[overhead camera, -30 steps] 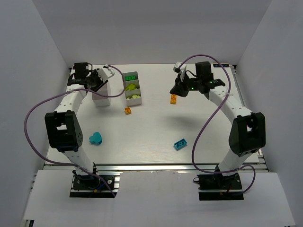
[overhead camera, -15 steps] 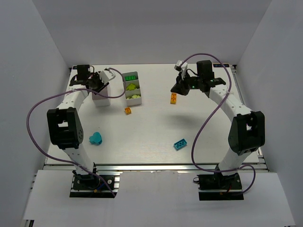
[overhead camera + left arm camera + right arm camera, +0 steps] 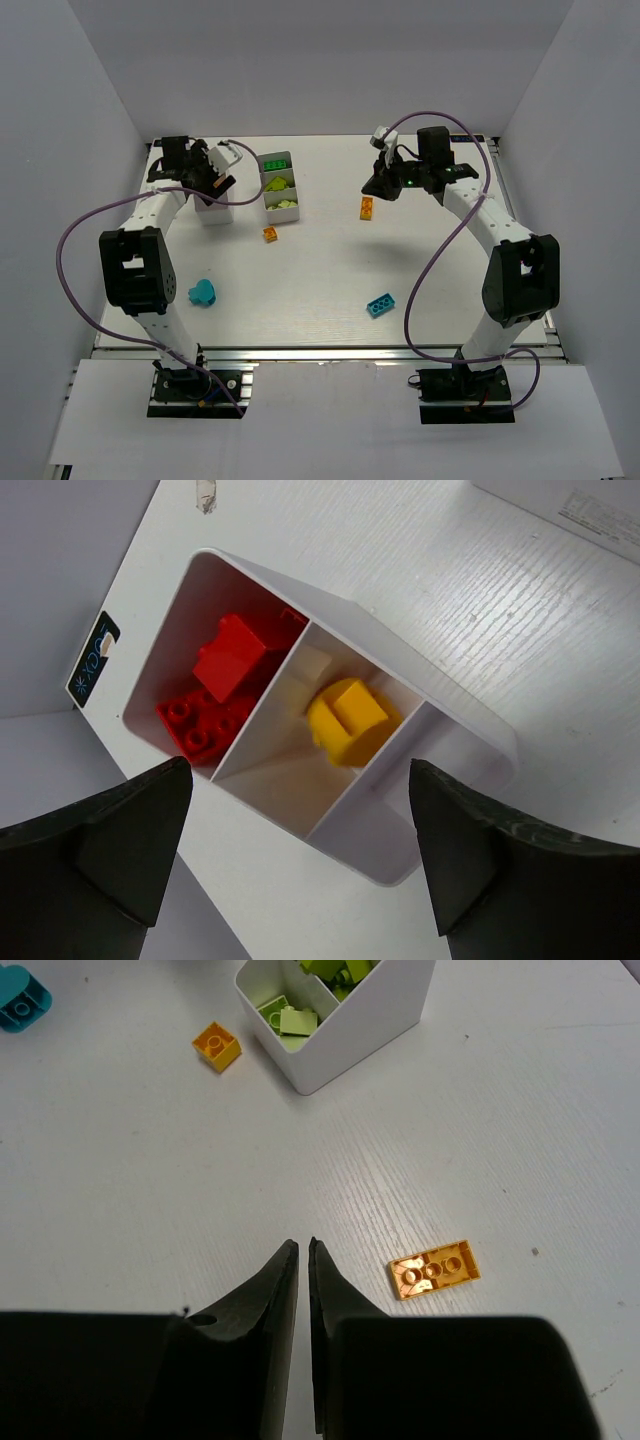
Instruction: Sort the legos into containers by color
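The right gripper is almost closed and holds nothing. The orange flat lego lies on the table just to the right of its tips, with its long axis nearly crosswise to them. The left gripper, wide open and empty, hangs over its tray, so the right arm is nearer.

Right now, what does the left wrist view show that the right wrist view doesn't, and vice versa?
Left wrist only: the open left gripper over a tray holding red bricks in an end cell and a yellow brick in the middle cell.
Right wrist only: the shut, empty right gripper, an orange plate, a small orange brick, lime bricks in a second tray, and a cyan piece.
Both: only the white table and part of the second tray.
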`<action>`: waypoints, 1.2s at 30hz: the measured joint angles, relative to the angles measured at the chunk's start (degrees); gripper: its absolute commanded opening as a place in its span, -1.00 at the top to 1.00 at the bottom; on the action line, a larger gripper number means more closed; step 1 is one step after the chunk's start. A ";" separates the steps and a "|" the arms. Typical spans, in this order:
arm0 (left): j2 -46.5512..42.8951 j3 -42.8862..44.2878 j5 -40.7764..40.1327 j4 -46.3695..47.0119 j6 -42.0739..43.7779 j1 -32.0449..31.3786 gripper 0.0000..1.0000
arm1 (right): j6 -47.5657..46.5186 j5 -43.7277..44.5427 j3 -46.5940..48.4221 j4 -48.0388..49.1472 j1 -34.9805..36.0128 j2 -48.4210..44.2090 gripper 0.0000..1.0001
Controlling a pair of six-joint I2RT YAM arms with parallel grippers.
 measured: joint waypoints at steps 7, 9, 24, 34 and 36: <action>-0.70 -0.70 -1.66 1.66 -3.96 0.00 -0.96 | 0.00 -0.15 0.02 0.00 0.00 0.00 0.70; -1.53 -0.70 -3.02 2.45 -7.76 0.00 -0.96 | -0.02 -0.13 0.02 0.00 0.00 0.00 0.44; -30.03 -14.75 -10.82 3.96 -64.83 0.22 0.30 | 14.45 23.50 19.28 -7.10 1.75 19.93 -0.52; -48.09 -41.09 -10.78 -2.73 -90.88 0.20 -0.39 | 31.85 43.71 20.15 -10.29 5.55 26.25 -0.67; -51.01 -42.07 -11.08 -3.23 -93.09 0.20 -0.40 | 33.40 45.27 20.15 -10.21 5.68 26.99 -0.62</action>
